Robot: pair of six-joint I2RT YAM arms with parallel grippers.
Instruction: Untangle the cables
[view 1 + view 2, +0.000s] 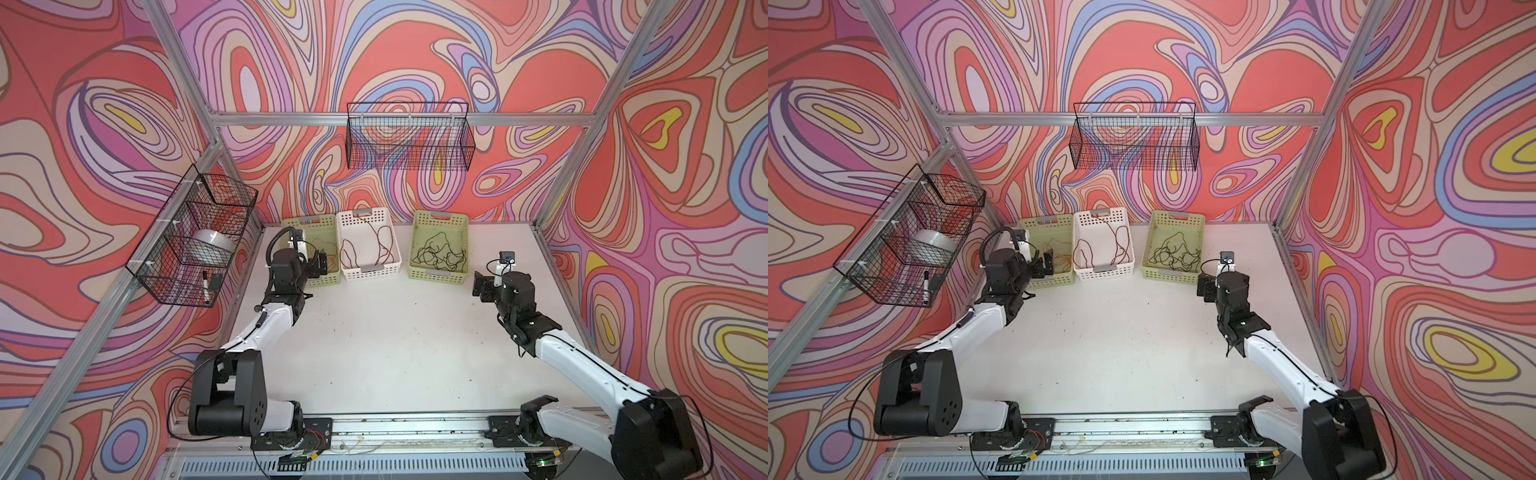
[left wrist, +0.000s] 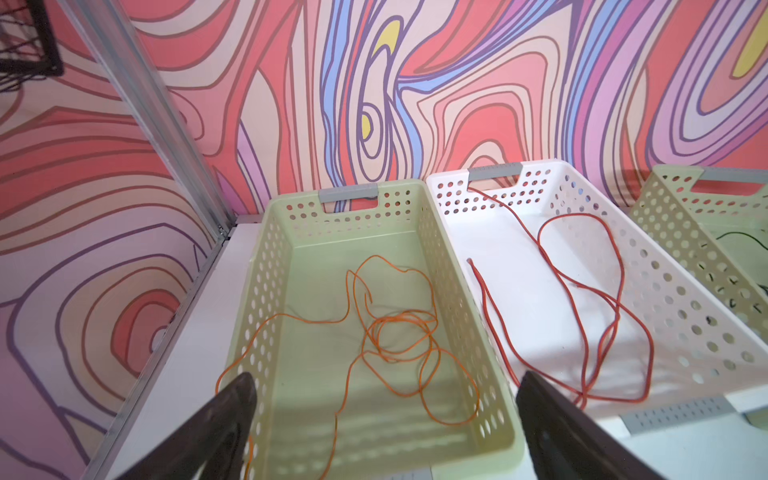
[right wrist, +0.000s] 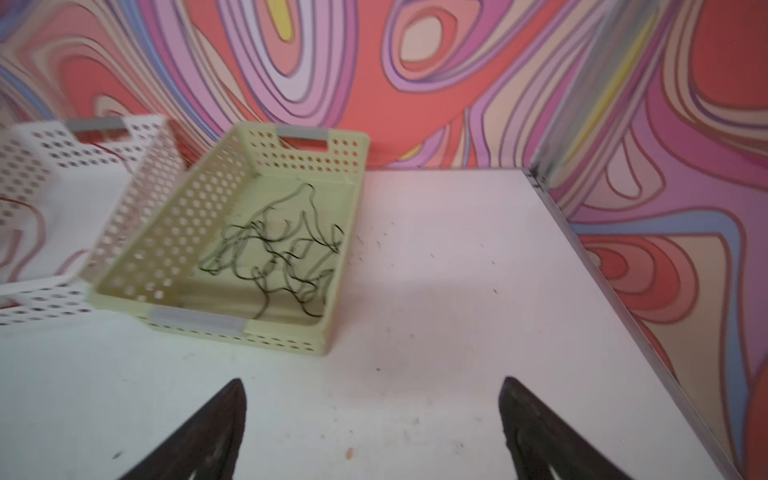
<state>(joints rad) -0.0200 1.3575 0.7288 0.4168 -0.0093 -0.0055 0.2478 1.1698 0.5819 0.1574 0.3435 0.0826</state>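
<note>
Swirling pink, red and violet walls point(image 1: 415, 50) enclose a white surface point(image 1: 374, 332) where three perforated plastic baskets line the far edge. Each of the task's cables lies in a basket of its own.

At left, the orange cable point(image 2: 390, 340) sprawls in loose loops on the floor of a pale green basket point(image 2: 266, 270), with one strand rising over a side wall. Just beside it, the reddish-brown cable point(image 2: 615, 299) loops across the white basket point(image 2: 673, 282), one end climbing to the grey handle on its far wall. Set apart to the right, a second green basket point(image 3: 166, 249) holds the black cable point(image 3: 286, 253) in a crumpled heap.

The left hand point(image 2: 386, 376) hangs over the near end of the pale green basket, its jaws spread wide with nothing between them. One jaw is close to the raised orange strand, though contact cannot be judged. The right hand point(image 3: 374, 380) hovers over bare surface just off the near right corner of the second green basket, jaws likewise wide apart and holding nothing; that wrist view is blurred.

In both top views a black wire basket point(image 1: 409, 137) hangs high at the back. A second wire basket point(image 1: 191, 237) at the left carries a white bowl and a marker point(image 1: 205, 286).
</note>
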